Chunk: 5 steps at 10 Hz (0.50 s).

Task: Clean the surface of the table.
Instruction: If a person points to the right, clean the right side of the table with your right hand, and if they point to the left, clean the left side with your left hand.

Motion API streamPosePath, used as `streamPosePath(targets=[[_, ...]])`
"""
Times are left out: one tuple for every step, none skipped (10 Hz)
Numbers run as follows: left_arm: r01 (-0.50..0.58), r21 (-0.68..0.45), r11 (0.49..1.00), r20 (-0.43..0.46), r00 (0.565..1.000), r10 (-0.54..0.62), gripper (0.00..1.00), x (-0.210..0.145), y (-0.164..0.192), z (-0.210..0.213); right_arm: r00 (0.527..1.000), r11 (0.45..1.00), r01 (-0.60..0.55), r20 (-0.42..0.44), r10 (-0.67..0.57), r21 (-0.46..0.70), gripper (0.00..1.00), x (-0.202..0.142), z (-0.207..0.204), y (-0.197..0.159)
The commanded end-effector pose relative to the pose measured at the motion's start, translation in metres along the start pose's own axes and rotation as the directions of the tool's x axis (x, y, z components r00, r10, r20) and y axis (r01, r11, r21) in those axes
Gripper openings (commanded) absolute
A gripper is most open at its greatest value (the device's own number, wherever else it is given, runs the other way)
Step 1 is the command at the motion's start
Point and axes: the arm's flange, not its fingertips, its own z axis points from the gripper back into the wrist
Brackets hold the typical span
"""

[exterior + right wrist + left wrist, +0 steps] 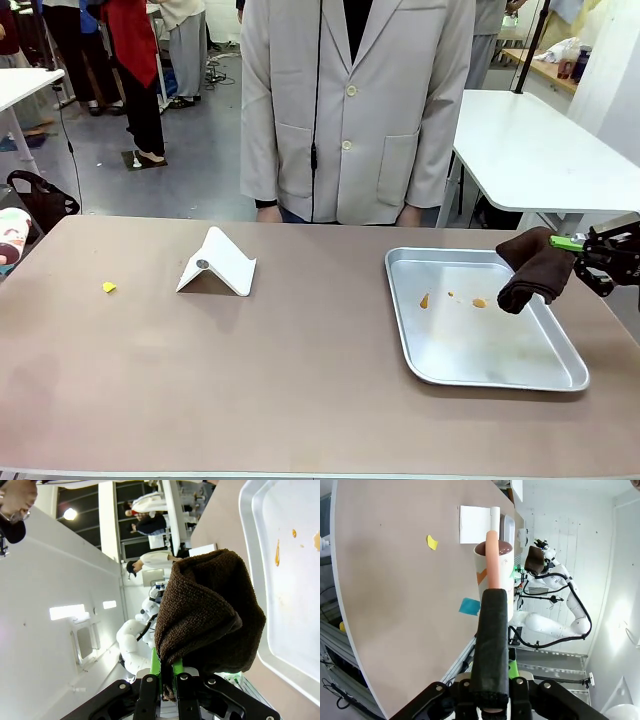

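The taupe-brown table (300, 380) carries a small yellow scrap (109, 287) at its left. Over the right rim of a silver tray (560, 385) hangs a dark brown cloth (535, 268), with my right gripper (578, 247) shut on it. The right wrist view shows the cloth (210, 615) bunched between the green pads of that gripper (166, 672), beside the tray's orange smears (277, 555). My left gripper (491, 685) is shut on a black-sleeved handle (491, 635). Its salmon rod (493, 560) carries the white patterned roll of a lint roller.
A white folded stand (217, 262) sits left of centre. A person in a pale coat (355, 110) stands at the far side. A blue scrap (469, 606) lies near the table's edge. Part of the lint roller's patterned roll (8, 235) shows at the left border.
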Motion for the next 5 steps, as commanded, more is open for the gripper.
streamPosePath(targets=[[0.003,0.004,1.000,0.004,1.000,-0.004,0.22,-0.002,-0.005,0.002,1.000,1.000,0.001,-0.010,-0.001,0.011,0.00,-0.003,0.003,0.003],[0.000,0.000,1.000,0.000,1.000,0.000,0.22,0.000,0.000,0.000,1.000,1.000,0.001,-0.010,-0.001,0.011,0.00,-0.003,0.003,0.003],[-0.017,0.039,0.999,0.001,1.000,0.017,0.22,0.006,0.000,-0.014,1.000,1.000,0.001,-0.010,-0.001,0.011,0.00,-0.003,0.003,0.003],[-0.028,0.064,0.998,-0.033,0.999,0.030,0.22,0.010,0.002,-0.026,1.000,1.000,0.001,-0.010,-0.001,0.011,0.00,-0.003,0.003,0.003],[-0.047,0.105,0.993,-0.019,0.999,0.049,0.22,0.015,0.005,-0.039,1.000,1.000,0.001,-0.010,-0.001,0.011,0.00,-0.003,0.003,0.003]])
